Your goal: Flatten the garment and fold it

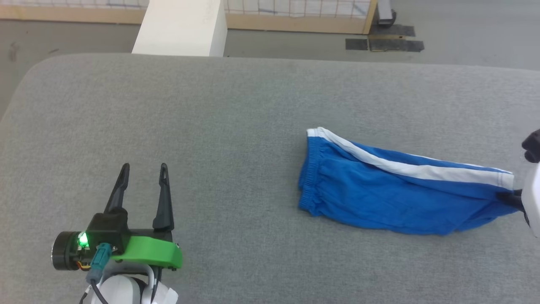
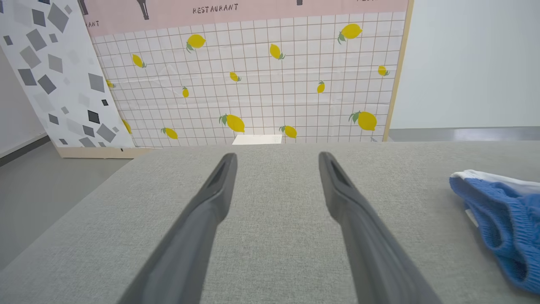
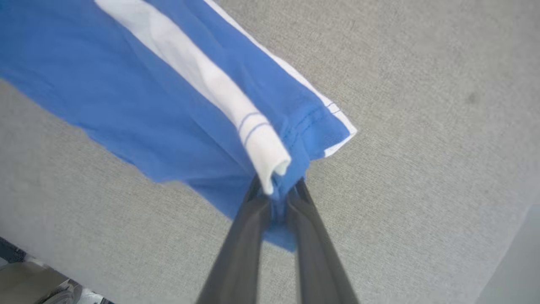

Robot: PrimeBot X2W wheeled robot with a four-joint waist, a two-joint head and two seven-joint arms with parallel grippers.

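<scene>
While the right end effector [image 3: 277, 185] pinches the hem of the shorts [image 1: 396, 190] lying right of centre on the desk [image 1: 211, 105], the spread left end effector [image 1: 144, 166] stays empty, off to the side.

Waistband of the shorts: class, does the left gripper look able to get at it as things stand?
Probably yes. The left gripper is open, and bare grey surface lies between it and the waistband. The right gripper is shut on the shorts at the far end.
</scene>
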